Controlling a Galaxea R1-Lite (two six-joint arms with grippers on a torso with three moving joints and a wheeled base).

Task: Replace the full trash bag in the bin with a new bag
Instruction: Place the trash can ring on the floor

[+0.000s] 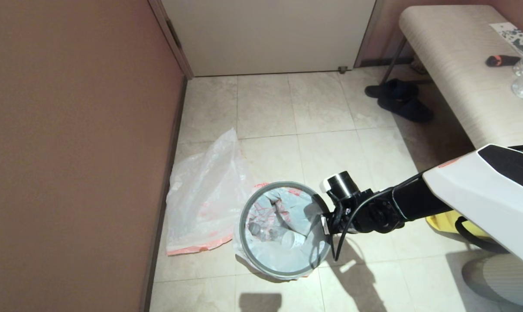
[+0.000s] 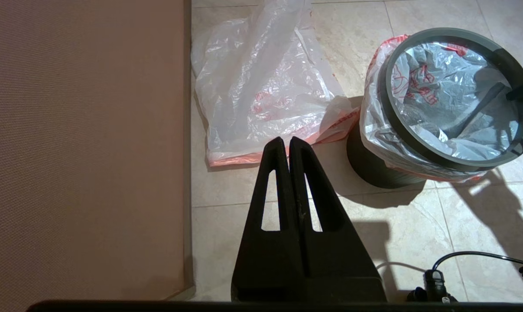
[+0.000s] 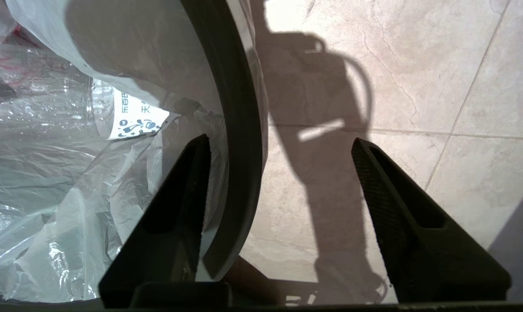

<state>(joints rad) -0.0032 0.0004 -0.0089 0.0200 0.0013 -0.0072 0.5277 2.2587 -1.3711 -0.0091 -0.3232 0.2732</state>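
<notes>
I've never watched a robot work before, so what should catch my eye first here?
The right gripper stands open astride the grey ring of the bin, one finger inside, one outside. The full trash bag lines the bin, and the new bag lies flat on the floor by the brown wall.

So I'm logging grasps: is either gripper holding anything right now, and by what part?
Nothing is held. The right gripper is open, straddling the bin's grey ring rim; the left gripper is shut on nothing.
</notes>
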